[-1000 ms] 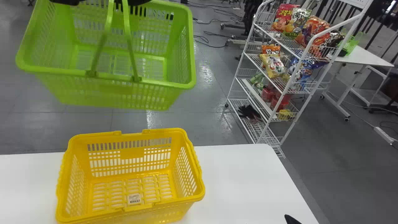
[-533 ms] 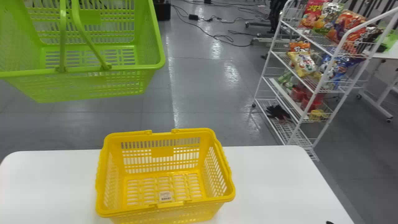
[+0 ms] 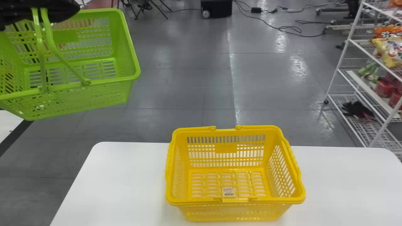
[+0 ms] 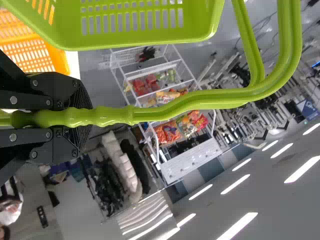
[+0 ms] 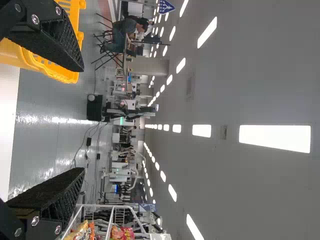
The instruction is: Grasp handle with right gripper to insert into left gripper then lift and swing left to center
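Yellow basket (image 3: 226,148): our landmark; it stands upright on the white table (image 3: 119,175), holding nothing but a small label on its floor.
Green basket (image 3: 69,36): the task's basket hangs in the air beyond the yellow basket and to its left, mouth up, past the table's far edge. We take the height to be deliberate, so that it clears the yellow one on any swing.
Handles (image 4: 110,116): raised and drawn together over the green basket's mouth, we think so that one grip can bear the load without tipping it (a lone handle would likely let it lean).
Left gripper (image 4: 82,116): closed about the gathered handles, with no gap we can make out between fingers and plastic; the green basket hangs below.
Left arm (image 3: 19,11): reaches out high, beyond the yellow basket and to its left.
Right gripper (image 5: 83,120): spread wide with nothing between its fingers, to the right of the yellow basket; we judge its share of the handover done.
White rack (image 3: 370,92): beyond the yellow basket and to its right, well apart from the load.
Center: we judge the lift done and the swing still to be settled; a gentle pace should limit swaying and handle slip.
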Available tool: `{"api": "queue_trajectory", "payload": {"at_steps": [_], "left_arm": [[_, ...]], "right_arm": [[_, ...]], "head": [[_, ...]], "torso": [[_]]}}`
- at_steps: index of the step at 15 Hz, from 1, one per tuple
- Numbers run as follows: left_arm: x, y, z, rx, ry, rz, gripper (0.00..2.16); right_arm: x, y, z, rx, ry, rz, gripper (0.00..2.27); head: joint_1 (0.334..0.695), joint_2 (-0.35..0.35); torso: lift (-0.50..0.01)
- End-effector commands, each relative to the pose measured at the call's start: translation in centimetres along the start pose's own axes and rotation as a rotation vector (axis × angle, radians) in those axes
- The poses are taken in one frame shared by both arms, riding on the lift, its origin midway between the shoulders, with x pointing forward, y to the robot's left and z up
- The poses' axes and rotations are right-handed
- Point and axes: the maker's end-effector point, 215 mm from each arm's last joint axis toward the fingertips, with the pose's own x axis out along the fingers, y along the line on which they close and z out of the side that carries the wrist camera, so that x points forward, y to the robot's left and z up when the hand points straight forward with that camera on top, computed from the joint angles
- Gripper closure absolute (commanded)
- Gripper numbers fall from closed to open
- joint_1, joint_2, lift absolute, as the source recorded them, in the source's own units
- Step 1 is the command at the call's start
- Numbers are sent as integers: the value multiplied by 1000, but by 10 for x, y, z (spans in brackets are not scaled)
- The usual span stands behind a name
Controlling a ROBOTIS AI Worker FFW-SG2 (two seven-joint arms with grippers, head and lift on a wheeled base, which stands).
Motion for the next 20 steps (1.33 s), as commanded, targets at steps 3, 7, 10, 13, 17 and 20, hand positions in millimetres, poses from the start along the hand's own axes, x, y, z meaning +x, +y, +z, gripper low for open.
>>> {"api": "queue_trajectory", "payload": {"at_steps": [3, 7, 10, 13, 17, 20], "left_arm": [[-52, 33, -28, -2, 5, 82, 2132], [-89, 69, -70, -33, 30, 150, 2132], [-100, 92, -104, -55, 38, 160, 2132], [-120, 100, -141, -38, 51, 182, 2132], [-139, 101, -198, -37, 64, 182, 2132], [-134, 99, -244, -50, 84, 151, 2135]], "right_arm": [[2, -4, -2, -5, 5, -4, 100], [4, -12, -3, -7, 6, -20, 100], [4, -16, -6, -13, 15, -23, 100], [4, -21, -8, -20, 19, -30, 100], [7, -37, -13, -34, 36, -52, 100], [10, -38, -16, -34, 42, -54, 100]], "head": [[631, 175], [682, 229], [695, 260], [695, 274], [695, 283], [695, 269]], "torso": [[-93], [-93], [-93], [-93], [-93], [-93]]}}
